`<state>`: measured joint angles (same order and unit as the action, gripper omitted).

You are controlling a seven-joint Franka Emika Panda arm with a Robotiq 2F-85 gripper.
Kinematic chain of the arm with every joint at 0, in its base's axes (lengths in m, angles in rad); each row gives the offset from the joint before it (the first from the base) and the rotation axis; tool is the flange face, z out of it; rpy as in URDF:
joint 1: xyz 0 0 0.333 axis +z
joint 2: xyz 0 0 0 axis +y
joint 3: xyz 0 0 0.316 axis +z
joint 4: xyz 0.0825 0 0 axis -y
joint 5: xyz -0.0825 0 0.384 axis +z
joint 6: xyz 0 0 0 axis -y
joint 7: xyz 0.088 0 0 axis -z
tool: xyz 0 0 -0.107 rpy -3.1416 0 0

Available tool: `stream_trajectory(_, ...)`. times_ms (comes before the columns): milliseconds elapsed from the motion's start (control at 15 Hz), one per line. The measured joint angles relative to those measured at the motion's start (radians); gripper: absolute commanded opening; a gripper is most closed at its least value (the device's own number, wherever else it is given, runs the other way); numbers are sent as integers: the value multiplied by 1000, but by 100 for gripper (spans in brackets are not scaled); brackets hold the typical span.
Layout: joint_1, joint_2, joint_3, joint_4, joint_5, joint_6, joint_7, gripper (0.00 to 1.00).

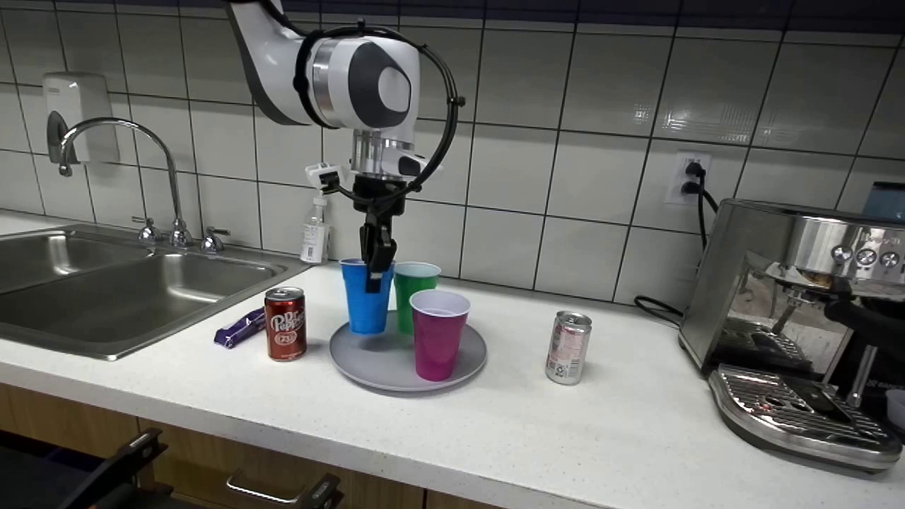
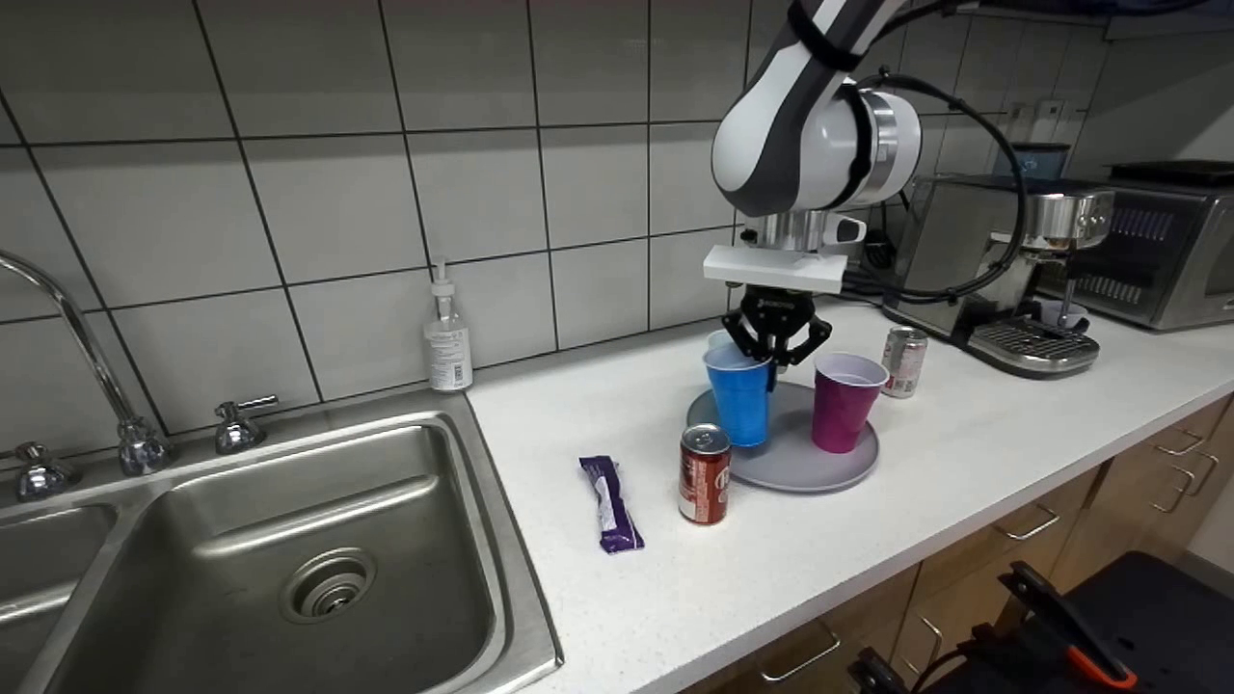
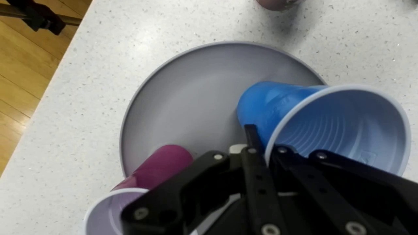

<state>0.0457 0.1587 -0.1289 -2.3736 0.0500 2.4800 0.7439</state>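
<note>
My gripper (image 1: pixel 375 272) is shut on the rim wall of a blue cup (image 1: pixel 359 304). In the wrist view one finger (image 3: pixel 252 133) lies along the outside of the blue cup (image 3: pixel 339 124); the other goes inside, its tip hidden by the wall. The cup looks near upright over the back left of a grey plate (image 1: pixel 385 364); whether its base touches the plate I cannot tell. A magenta cup (image 1: pixel 438 343) stands at the plate's front right. Behind, partly covered, is a green cup (image 1: pixel 417 286).
A Dr Pepper can (image 1: pixel 285 325) and a purple-wrapped bar (image 2: pixel 611 506) lie left of the plate, beside the sink (image 2: pixel 318 540). A silver can (image 1: pixel 568 348) and a coffee machine (image 1: pixel 799 297) stand to the right. A soap bottle (image 2: pixel 447 337) is against the tiled wall.
</note>
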Motion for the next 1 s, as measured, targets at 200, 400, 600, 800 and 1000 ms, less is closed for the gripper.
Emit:
stream_trajectory(200,-1,0,0,-15,0,24,0,1)
stream_trajectory(400,-3,1,0,-33,0,58,0,1)
stream_trajectory(600,-4,1,0,-51,0,81,0,1)
stream_trajectory(800,-6,1,-2,-65,0,95,0,27)
stream_trajectory(1000,-7,1,-4,-72,0,103,0,41)
